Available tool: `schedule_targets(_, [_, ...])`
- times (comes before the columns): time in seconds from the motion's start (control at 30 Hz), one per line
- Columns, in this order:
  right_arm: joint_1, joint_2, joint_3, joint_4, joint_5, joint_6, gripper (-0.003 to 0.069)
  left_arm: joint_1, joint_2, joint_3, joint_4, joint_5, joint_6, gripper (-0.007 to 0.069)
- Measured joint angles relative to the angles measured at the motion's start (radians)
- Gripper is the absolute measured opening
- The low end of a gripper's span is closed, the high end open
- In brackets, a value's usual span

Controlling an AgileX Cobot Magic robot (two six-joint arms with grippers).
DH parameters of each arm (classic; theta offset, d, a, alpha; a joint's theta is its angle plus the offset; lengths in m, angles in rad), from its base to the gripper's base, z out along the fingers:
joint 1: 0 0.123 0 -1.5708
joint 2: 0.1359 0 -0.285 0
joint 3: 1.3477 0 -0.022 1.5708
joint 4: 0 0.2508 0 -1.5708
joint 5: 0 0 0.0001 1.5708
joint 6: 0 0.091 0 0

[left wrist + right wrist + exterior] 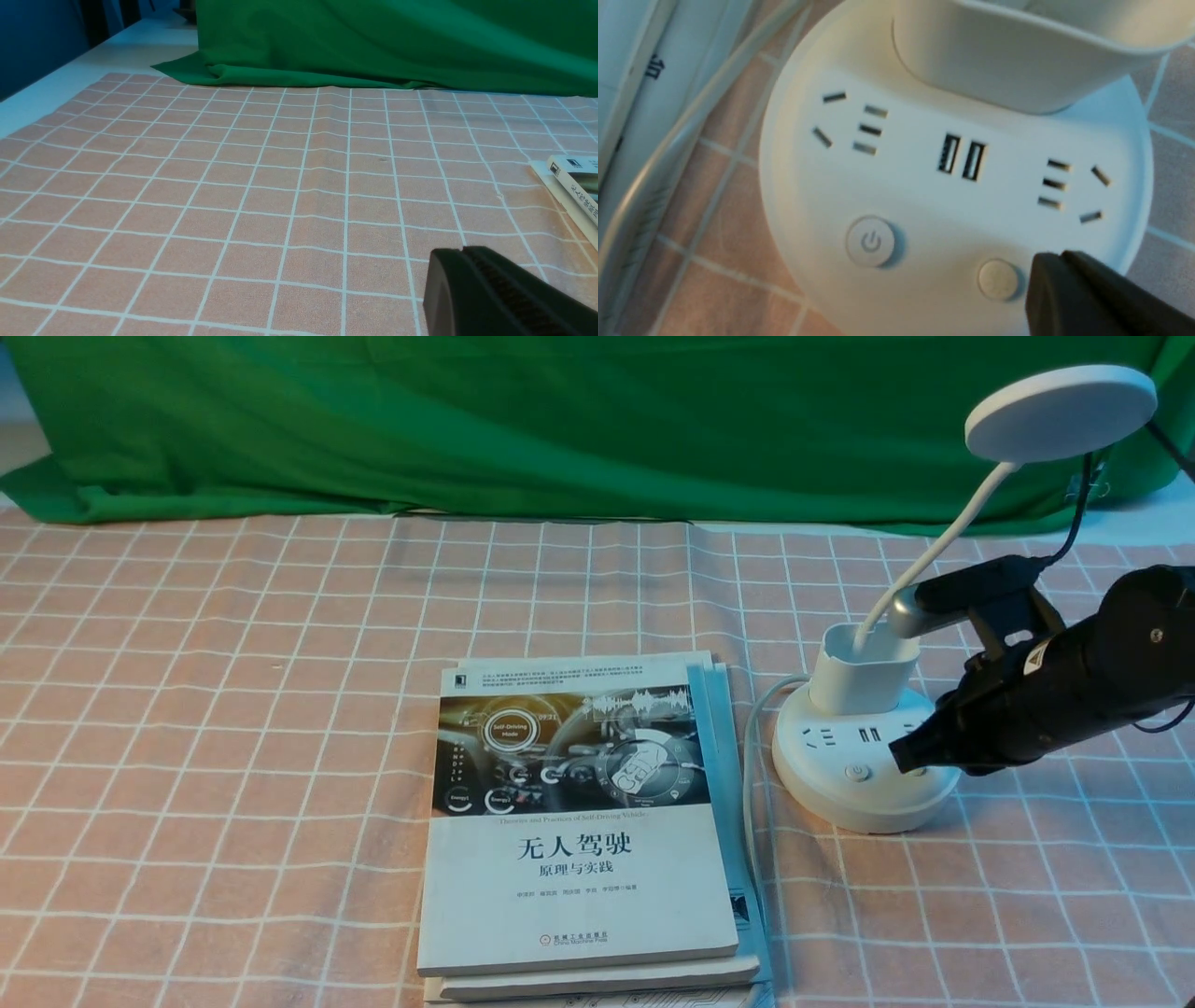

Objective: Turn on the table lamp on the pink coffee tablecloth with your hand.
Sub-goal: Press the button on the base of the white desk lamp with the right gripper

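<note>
Right gripper [910, 753]: fingers pressed together, holding nothing. The right arm enters from the right edge of the counter and slopes down toward the left, fingers leading. The tip sits low over the right side of the lamp [859, 681] base.

In the right wrist view, the tip [1057, 261] lies just beside the plain button [997, 279], on the base rim side. Whether it touches the button or the base cannot be told. The power button [871, 241] is further along the base, apart from the tip. Two USB ports and two socket groups sit between the buttons and the cup holder.

Left gripper [460, 254]: fingers pressed together, holding nothing, above bare pink cloth [233, 186] toward the left side of the counter, well apart from the lamp.

Lamp: upright on the pink cloth, near the right edge, about midway between the near and far edges. Its neck rises from the holder and bends toward the far right corner, with the disc head above the arm. A white cord [752, 775] leaves the base on the left.

Books [579, 859]: stacked at the near edge, centre, just left of the cord.

Green cloth [560, 420]: along the far edge.
</note>
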Motion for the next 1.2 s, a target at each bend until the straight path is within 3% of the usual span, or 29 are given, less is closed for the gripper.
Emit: schedule_targets(1.2, [0.033, -0.011, -0.002, 0.003, 0.003, -0.011, 0.0034, 0.000, 0.000, 0.000, 0.000, 0.000, 0.000, 0.0021])
